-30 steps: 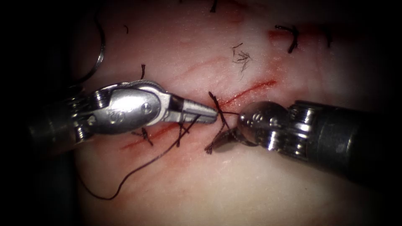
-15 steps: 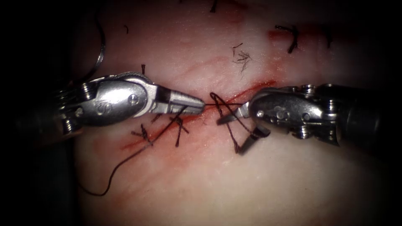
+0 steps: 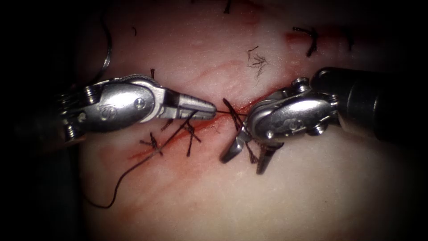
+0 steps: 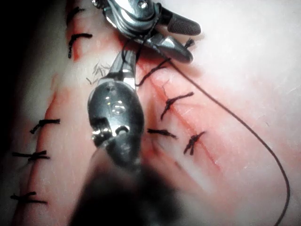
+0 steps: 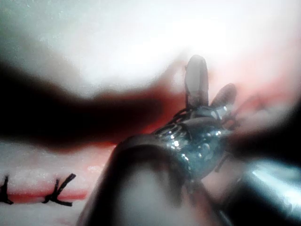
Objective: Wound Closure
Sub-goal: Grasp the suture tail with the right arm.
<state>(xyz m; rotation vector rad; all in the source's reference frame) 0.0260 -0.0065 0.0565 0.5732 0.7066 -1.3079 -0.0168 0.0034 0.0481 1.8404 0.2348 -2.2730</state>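
Endoscope view: dark braided thread (image 3: 232, 109) crosses the red cut (image 3: 178, 134) in the pale tissue (image 3: 267, 196). The left silver needle driver (image 3: 213, 110) stays clenched on it; the right driver (image 3: 244, 157), now turned downward, has parted jaws wrapped by thread loops.

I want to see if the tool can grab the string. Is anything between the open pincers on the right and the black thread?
Nothing visible stands between them. The right tool has its jaws open, with a strand of the thread already lying in the gap. The left tool, jaws shut, holds the thread over the cut. The needle lies apart on the tissue.
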